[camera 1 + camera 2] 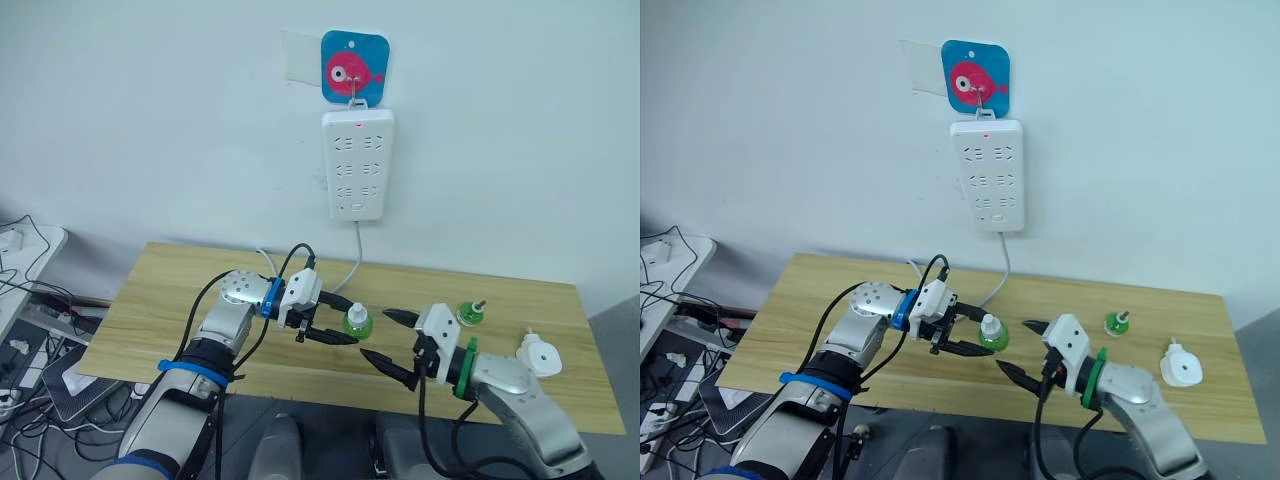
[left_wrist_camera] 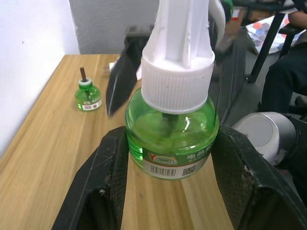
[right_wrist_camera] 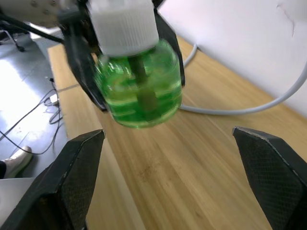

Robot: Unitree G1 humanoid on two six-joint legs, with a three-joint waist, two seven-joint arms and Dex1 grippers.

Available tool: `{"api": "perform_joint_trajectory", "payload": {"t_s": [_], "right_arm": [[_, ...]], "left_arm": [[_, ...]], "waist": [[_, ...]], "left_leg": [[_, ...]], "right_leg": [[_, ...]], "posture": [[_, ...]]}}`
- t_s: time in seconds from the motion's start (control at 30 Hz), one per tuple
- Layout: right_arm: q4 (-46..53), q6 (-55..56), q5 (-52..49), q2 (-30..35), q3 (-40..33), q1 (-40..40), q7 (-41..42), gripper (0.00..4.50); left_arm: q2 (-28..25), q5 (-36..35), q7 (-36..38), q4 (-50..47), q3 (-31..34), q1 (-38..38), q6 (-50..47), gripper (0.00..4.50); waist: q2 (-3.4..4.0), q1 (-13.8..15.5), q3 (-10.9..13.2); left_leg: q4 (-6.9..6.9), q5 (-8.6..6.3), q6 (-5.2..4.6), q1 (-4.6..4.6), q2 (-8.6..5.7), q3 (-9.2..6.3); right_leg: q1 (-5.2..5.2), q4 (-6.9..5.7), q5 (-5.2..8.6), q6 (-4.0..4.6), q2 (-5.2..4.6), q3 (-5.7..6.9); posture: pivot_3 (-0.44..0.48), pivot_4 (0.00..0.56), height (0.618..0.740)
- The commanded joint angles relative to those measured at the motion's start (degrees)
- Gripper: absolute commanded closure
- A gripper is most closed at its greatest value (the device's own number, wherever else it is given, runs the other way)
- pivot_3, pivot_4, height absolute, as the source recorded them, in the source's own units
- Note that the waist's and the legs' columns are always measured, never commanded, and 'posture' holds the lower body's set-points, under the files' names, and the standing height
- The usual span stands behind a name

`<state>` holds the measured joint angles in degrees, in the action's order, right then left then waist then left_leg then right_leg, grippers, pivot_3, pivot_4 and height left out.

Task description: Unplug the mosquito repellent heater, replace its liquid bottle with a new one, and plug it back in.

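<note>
The mosquito repellent heater lies unplugged on the desk; left gripper grasps a capped liquid bottle, right gripper jaws spread.

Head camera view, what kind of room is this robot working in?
Probably a lab or test room: a bare wooden table against a plain white wall, a hung power strip, and loose cables beside it.

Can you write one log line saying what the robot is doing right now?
left pincer: shut on capped green bottle | right pincer: open, near bottle | heater: unplugged, on table
</note>
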<state>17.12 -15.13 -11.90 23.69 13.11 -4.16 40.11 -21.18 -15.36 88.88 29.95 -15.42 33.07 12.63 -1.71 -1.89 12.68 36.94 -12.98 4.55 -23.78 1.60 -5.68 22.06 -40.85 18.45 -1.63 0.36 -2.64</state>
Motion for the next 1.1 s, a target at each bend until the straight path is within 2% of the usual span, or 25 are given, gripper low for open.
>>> {"api": "perform_joint_trajectory", "payload": {"t_s": [0.03, 0.43, 1.1], "right_arm": [[-2.94, 4.05, 2.34, -0.07, 0.1, 0.33, -0.84, 0.04], [4.59, 0.63, 0.19, 2.9, -1.74, -1.37, -0.26, 0.04], [3.46, 1.63, 0.02, 3.99, -2.19, -2.24, 1.72, 0.04]], "left_arm": [[0.35, -0.19, -0.17, 0.42, 1.26, 1.42, 0.41, 2.32], [0.71, 0.0, 0.17, 1.64, 1.29, 2.09, 1.2, 2.32], [0.58, -0.07, 0.36, 0.97, 1.22, 1.1, 1.26, 2.32]], "waist": [[0.0, 0.0, 0.0], [0.0, -0.31, 0.0], [0.0, -0.3, 0.0]], "left_leg": [[0.0, 0.0, 0.0, 0.0, 0.0, 0.01], [0.01, 0.0, 0.0, 0.02, 0.03, -0.01], [0.01, 0.0, 0.0, 0.01, 0.02, -0.01]], "right_leg": [[0.0, 0.0, 0.0, 0.0, 0.0, 0.0], [0.01, -0.05, 0.0, 0.0, 0.03, 0.0], [0.01, -0.05, 0.0, 0.0, 0.03, 0.0]], "posture": [[-0.012, 0.182, 0.74], [-0.003, 0.181, 0.74], [0.004, 0.183, 0.74]]}}
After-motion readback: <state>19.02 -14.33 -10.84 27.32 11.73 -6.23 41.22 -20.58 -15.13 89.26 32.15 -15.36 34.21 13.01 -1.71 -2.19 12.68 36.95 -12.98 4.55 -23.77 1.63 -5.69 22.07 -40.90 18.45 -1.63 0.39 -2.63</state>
